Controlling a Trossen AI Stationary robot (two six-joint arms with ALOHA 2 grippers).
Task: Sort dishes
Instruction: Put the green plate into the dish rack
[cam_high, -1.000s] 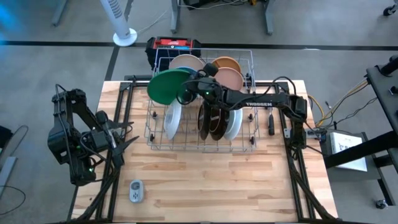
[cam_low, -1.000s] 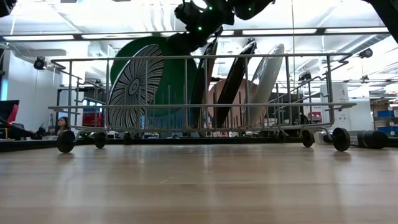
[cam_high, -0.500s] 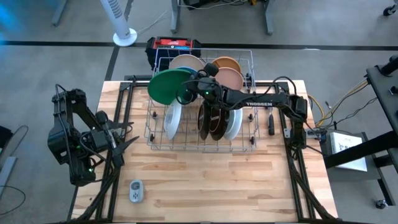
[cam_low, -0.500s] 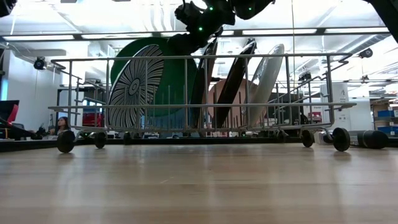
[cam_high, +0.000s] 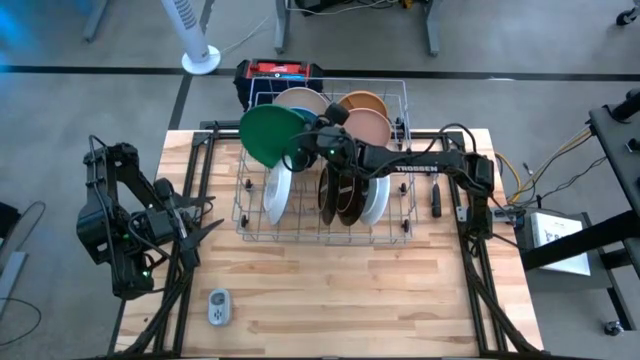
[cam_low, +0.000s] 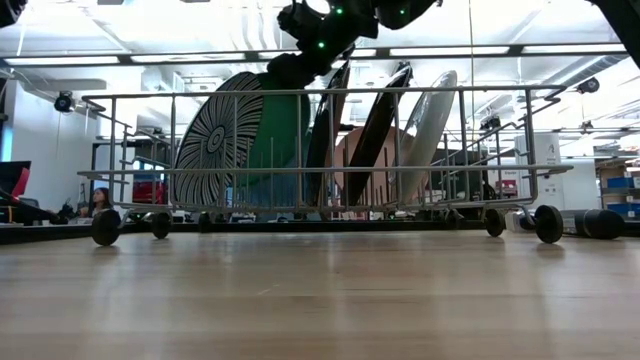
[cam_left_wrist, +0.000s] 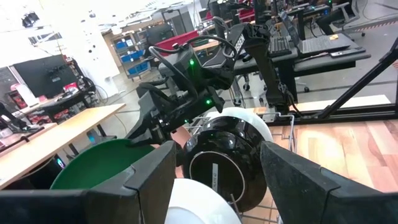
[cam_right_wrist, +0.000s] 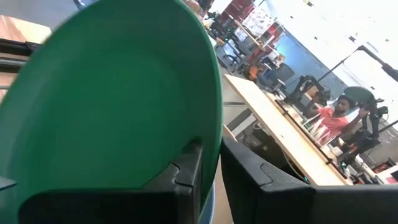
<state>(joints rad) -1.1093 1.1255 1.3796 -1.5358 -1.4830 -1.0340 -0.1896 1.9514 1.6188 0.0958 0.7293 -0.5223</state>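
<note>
My right gripper (cam_high: 303, 140) reaches from the table's right over the silver wire rack (cam_high: 325, 230) and is shut on the large green plate (cam_high: 270, 133) at the rack's far left. The plate stands tilted and, in the low view, its lower part (cam_low: 277, 140) shows behind the striped plate (cam_low: 215, 140). Dark brown plates (cam_high: 340, 197) and white plates (cam_high: 377, 200) stand on edge in the rack. Cream (cam_high: 298, 99), tan (cam_high: 363, 102) and pink (cam_high: 370, 127) dishes sit at its far side. My left gripper (cam_high: 205, 222) waits open at the table's left. My right gripper pinches the green plate's rim (cam_right_wrist: 211, 146) between its two fingers, one finger (cam_right_wrist: 186, 177) on the hollow face and one behind. The fingers come slanting from the table's right. The plate stands tilted, its lower part down among the rack's dishes; whether it rests there is hidden.
A small grey gadget (cam_high: 218, 307) lies near the table's front left. A red and black box (cam_high: 280, 72) sits just beyond the far edge behind the rack. Bare wood (cam_high: 340, 290) lies in front of the rack.
My right gripper has turned the green plate more upright and carried it a little toward the table's right. In the low view the plate has slipped from beside the striped plate to behind it.
</note>
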